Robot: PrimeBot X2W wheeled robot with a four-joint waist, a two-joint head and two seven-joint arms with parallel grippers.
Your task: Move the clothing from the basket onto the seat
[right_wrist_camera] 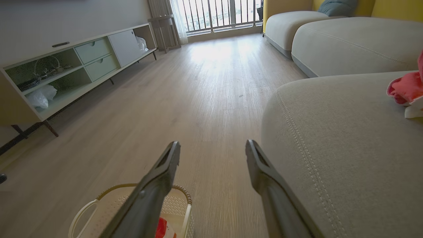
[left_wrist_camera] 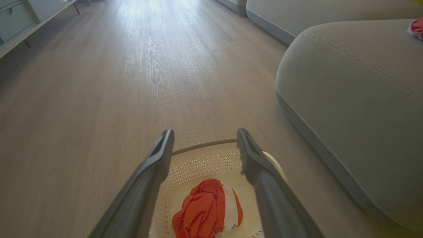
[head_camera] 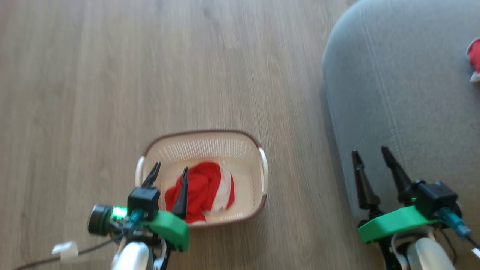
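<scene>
Clothing [head_camera: 202, 191] in red and white lay crumpled in the basket [head_camera: 204, 139], which stood on the wooden floor [head_camera: 112, 75]. A second red garment [head_camera: 474, 56] sat at the far right of the seat [head_camera: 405, 93], well apart from the basket. My left tool [head_camera: 171, 167] hung over the basket's left side, fingers spread wide and empty. My right tool [head_camera: 370, 151] was over the seat's near left edge, likewise spread, gripping nothing.

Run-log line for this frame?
left pincer: open, over cream perforated plastic basket | right pincer: open, at grey fabric seat cushion edge | red-and-white fabric garment: in basket | second red garment: on seat
</scene>
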